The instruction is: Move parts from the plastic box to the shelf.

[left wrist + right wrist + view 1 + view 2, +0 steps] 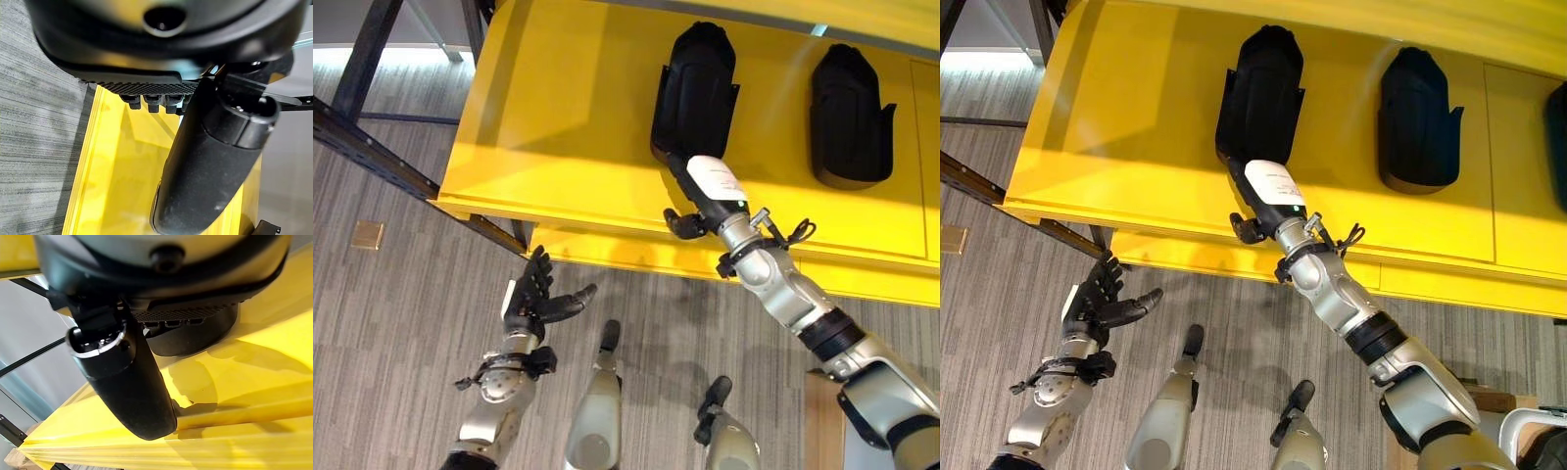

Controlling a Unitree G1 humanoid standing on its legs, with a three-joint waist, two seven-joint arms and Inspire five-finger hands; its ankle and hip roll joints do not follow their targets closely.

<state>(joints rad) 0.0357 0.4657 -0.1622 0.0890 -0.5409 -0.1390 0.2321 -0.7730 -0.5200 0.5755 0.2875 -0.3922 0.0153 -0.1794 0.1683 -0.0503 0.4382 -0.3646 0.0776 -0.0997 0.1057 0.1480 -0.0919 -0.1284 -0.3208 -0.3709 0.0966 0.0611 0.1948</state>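
Three black parts (695, 93) stand lengthwise up the shelf (558, 117); right hand (705, 191) fingers hidden; left hand (533, 294) fingers apart.

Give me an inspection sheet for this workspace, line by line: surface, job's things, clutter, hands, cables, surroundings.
Surface: yellow shelf, sloped, with a dark metal frame under its edge.
Job's things: three black parts on the shelf, apart from each other: left part, middle part and right part.
Clutter: nothing seen.
Hands: right hand reaches onto the shelf at the near end of the left part; whether it grips cannot be told. Left hand hangs over the floor, open, holding nothing.
Cables: nothing seen apart from the robot's own.
Surroundings: grey striped carpet; a small tan square on it.
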